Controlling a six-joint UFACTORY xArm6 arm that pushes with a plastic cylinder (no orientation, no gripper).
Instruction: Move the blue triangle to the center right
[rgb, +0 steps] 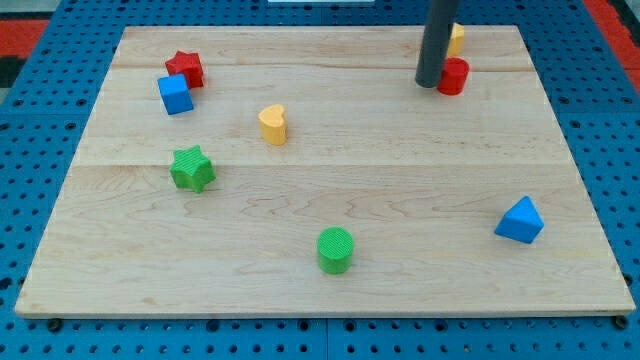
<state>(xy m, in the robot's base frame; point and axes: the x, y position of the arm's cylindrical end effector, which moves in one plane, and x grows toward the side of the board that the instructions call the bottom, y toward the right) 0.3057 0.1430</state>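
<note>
The blue triangle (519, 221) sits at the board's (400, 190) near right. My tip (428, 85) rests far right, well apart from it, just beside the red cylinder (453, 76). No pincer fitted; a plain rod ends the arm.

I see a pale wooden board (330, 190) with eight blocks lying flat on it: at the view's top left a red star (186, 67) touches a blue cube (175, 95), with a yellow heart (272, 125) and a green star (192, 168) further in. A green cylinder (335, 249) sits near the view's bottom centre, and the blue triangle (520, 221) lies toward the lower right. At the top right, my tip (429, 84) rests on the board just beside a red cylinder (453, 76), partly hiding a yellow block (455, 38) behind it.
</note>
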